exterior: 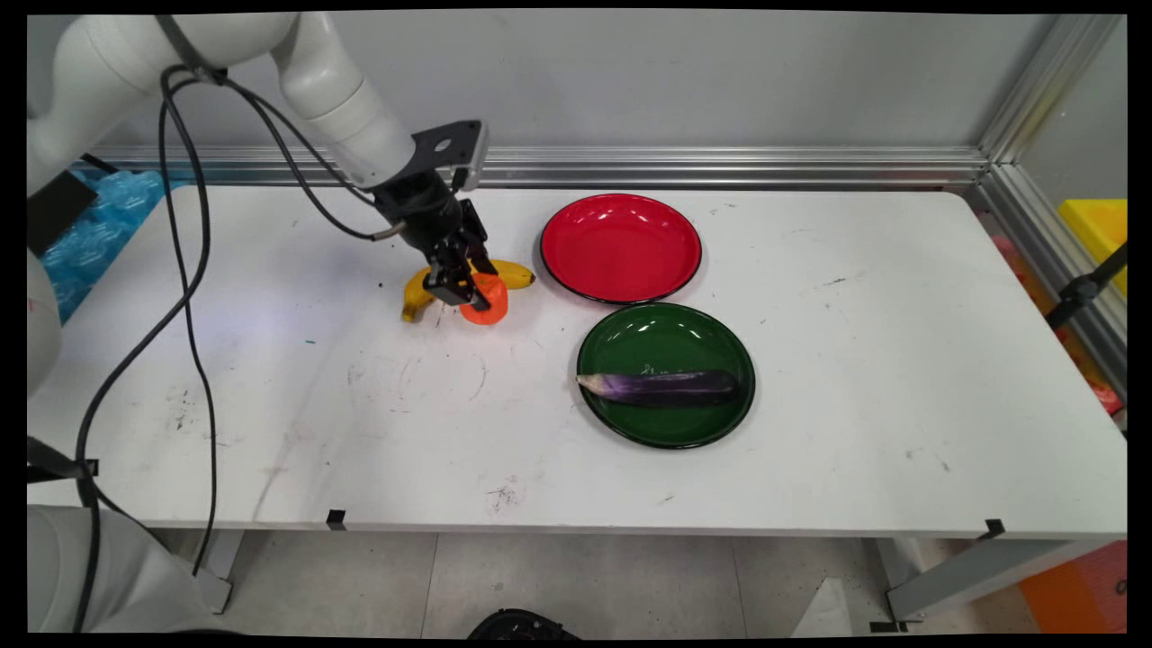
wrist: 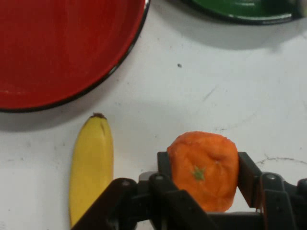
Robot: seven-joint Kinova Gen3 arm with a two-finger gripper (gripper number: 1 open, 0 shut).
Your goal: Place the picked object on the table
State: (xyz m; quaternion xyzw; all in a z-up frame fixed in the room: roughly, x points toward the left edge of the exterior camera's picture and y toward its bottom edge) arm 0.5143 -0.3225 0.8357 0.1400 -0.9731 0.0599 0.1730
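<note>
My gripper (exterior: 468, 288) (wrist: 204, 175) is shut on an orange mandarin, its fingers pressing both sides of it low over the table. A yellow banana (exterior: 508, 273) (wrist: 91, 165) lies just behind and beside the mandarin, partly hidden by the hand in the main view. To the right sits an empty red plate (exterior: 621, 247) (wrist: 53, 43). A green plate (exterior: 664, 335) (wrist: 240, 12) in front of it carries a purple eggplant (exterior: 661, 386).
Black cables (exterior: 184, 297) hang from the arm over the table's left part. Blue plastic (exterior: 99, 225) lies off the left edge. An aluminium rail (exterior: 720, 166) runs along the back wall, and a yellow bin (exterior: 1098, 229) stands past the right end.
</note>
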